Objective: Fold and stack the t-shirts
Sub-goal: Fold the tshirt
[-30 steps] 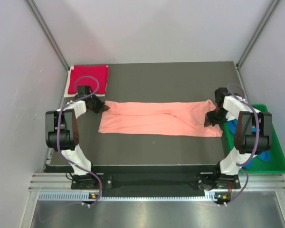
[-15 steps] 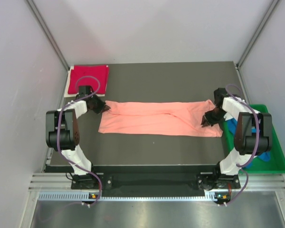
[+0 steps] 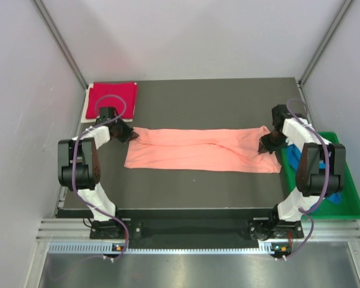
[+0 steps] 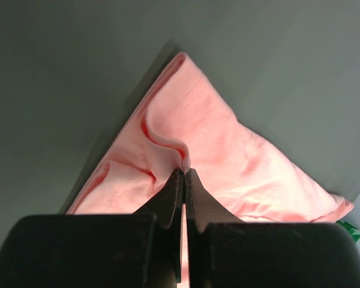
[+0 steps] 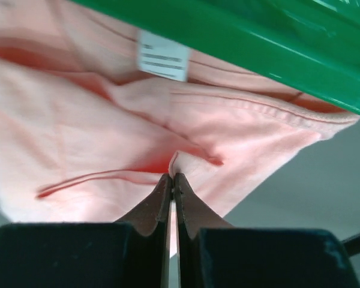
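A salmon-pink t-shirt (image 3: 198, 150) lies folded into a long band across the middle of the dark table. My left gripper (image 3: 132, 135) is shut on a pinch of cloth at the band's far left corner (image 4: 184, 161). At the far right end my right gripper (image 3: 265, 143) is shut on a fold of the same shirt (image 5: 189, 161), just below its white label (image 5: 163, 57). A crimson-red t-shirt (image 3: 111, 100) lies folded at the table's far left corner. A bright blue t-shirt (image 3: 300, 162) shows partly in the tray, behind the right arm.
A green plastic tray (image 3: 348, 198) stands off the table's right edge; its rim (image 5: 258, 36) runs close above the right gripper. Grey walls close in on both sides and at the back.
The right gripper moved left, then back toward the far right end of the pink shirt, where it now pinches a fold. The left gripper has not moved.
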